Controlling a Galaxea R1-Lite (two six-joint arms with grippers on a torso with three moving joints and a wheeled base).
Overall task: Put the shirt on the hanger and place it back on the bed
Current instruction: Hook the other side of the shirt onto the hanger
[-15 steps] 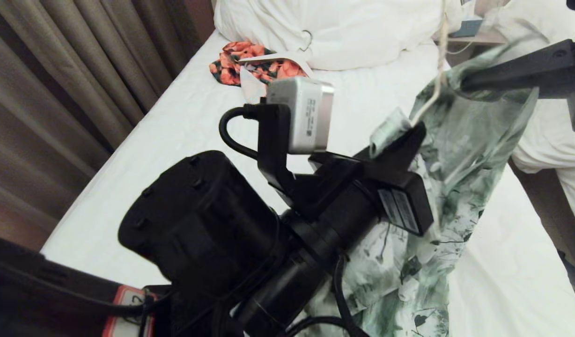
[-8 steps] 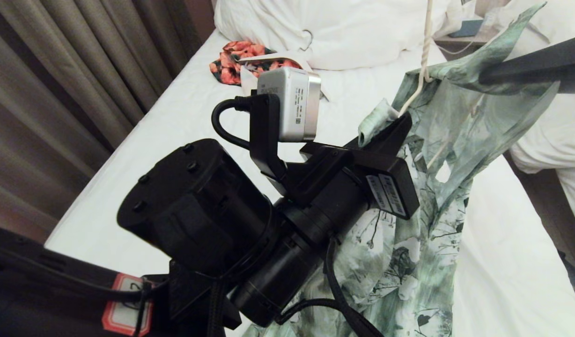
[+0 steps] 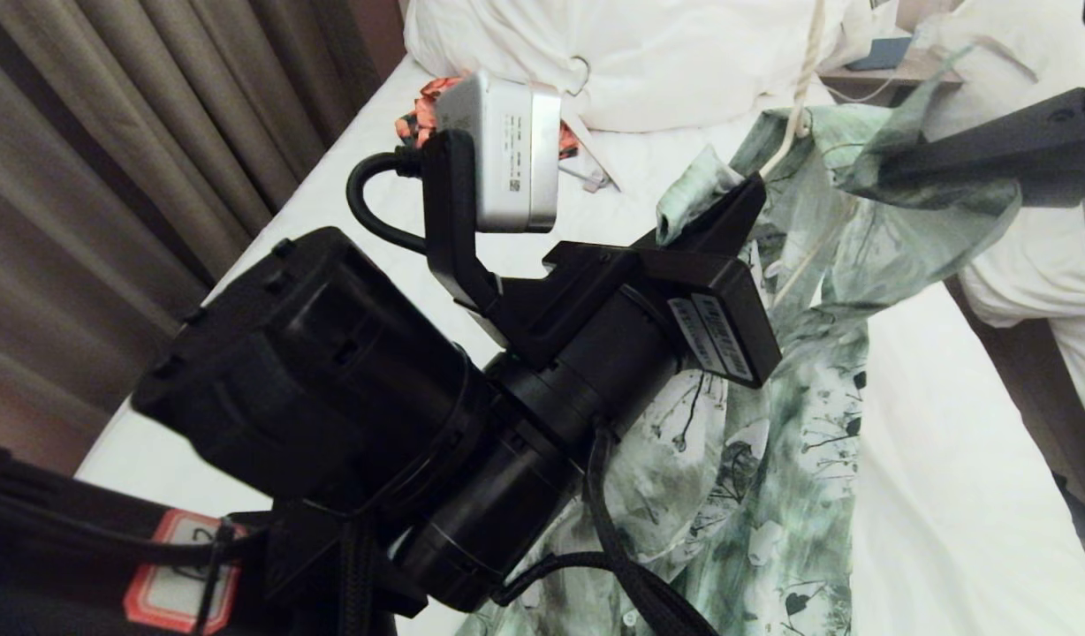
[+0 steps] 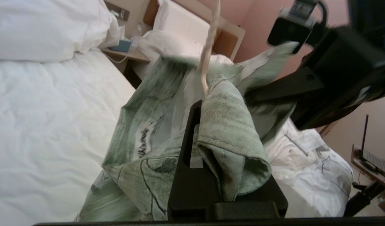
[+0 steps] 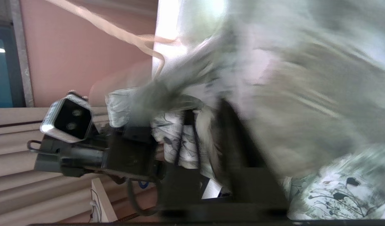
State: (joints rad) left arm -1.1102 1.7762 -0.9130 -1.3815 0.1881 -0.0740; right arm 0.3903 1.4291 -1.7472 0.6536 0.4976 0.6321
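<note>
Progress looks partial to me: the green-and-white patterned short-sleeved shirt point(image 3: 799, 442) is partly lifted off the long white-sheeted bed point(image 3: 949, 495) and hangs between my two arms, with the thin cream wire hanger point(image 3: 803, 97) threaded somewhere through its upper part. I see the hanger's stem rising above the collar area and one cream limb showing through the thin cloth, so I judge it is at least partly inside the garment. Whether both shoulders sit properly on it, I cannot tell. Squaring the shirt on the hanger and laying the pair on the sheet are left to do.

My left gripper point(image 3: 715, 216) is clamped tight on a folded hem or collar edge of the shirt, near the hanger's stem. My right gripper point(image 3: 914, 163) reaches in from the right with cloth draped over it; its jaws stand slightly open, and I cannot tell whether they are moving.

In the head view I get the whole hang of the fabric down towards the sheet, plus the orange-and-black floral garment point(image 3: 419, 110) far up the bed. In the left wrist view the pinch itself is plain: the stitched fold sits against the black finger point(image 4: 187, 150). The right wrist view gives smeared cloth, the hanger's stem and the left arm's camera.
</note>
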